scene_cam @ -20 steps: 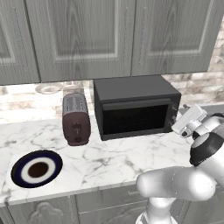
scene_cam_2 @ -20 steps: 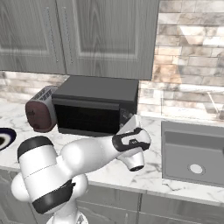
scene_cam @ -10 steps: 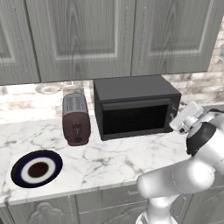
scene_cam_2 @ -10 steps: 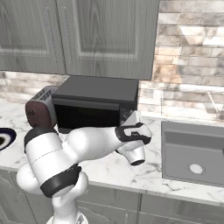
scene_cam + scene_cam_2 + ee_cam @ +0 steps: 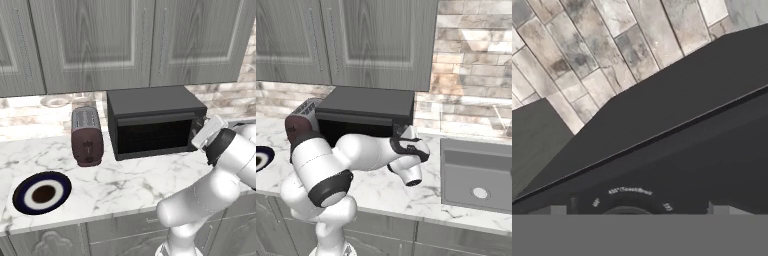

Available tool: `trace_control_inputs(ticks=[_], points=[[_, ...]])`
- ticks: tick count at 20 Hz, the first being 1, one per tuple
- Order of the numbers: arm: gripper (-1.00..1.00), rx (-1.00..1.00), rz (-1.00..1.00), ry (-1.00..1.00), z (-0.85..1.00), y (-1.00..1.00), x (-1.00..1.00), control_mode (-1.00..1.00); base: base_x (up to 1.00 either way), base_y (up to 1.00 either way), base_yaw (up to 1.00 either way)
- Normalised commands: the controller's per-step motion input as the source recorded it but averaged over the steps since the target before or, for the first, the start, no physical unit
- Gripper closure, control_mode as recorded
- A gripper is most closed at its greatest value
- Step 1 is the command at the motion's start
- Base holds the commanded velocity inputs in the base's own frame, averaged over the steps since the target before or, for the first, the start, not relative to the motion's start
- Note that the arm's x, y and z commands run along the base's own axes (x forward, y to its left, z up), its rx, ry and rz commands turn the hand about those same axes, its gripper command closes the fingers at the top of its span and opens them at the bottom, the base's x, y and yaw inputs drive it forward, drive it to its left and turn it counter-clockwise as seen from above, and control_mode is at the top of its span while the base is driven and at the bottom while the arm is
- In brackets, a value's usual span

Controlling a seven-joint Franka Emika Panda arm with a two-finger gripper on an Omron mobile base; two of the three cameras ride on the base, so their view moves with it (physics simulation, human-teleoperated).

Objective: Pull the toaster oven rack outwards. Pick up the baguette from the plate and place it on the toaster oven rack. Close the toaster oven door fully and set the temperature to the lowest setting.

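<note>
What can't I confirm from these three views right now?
- Baguette and rack: behind the closed, dark door of the toaster oven, if inside; the plate is bare.
- Temperature dial: the gripper's grey body hides its lower part in the hand view; its printing is too small to read.
- End effector: fingertips hidden behind the wrist in both base views.

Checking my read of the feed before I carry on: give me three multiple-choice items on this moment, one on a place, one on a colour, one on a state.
1. Where does the slot toaster stand?
A. left of the toaster oven
B. on top of it
C. in the sink

2. What colour is the plate's centre?
A. white
B. dark brown
C. red

3. How is the toaster oven door?
A. lying open
B. shut
C. taken off

Answers: 1 A, the left base view shows it beside the oven's left wall. 2 B, brown inside a white ring. 3 B, the panel stands flush with the oven's front.
</note>
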Motion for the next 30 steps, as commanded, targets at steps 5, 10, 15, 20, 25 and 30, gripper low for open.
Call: trace_control_inputs(ticks=[5,10,15,20,25,30], points=[[1.0,-0.03,0.0,0.0,-0.12,0.0,0.2,-1.0,0.0,0.0,0.0],[1.0,-0.03,0.0,0.0,-0.02,0.0,0.23,-1.0,0.0,0.0,0.0],[1.0,-0.05,0.0,0.0,0.0,0.0,0.29,-1.0,0.0,0.0,0.0],[1.0,-0.11,0.0,0.0,0.0,0.0,0.33,-1.0,0.0,0.0,0.0],[1.0,-0.19,0.0,0.0,0.0,0.0,0.26,-1.0,0.0,0.0,0.0],[1.0,-0.21,0.0,-0.03,0.0,0.0,0.19,-1.0,0.0,0.0,0.0]])
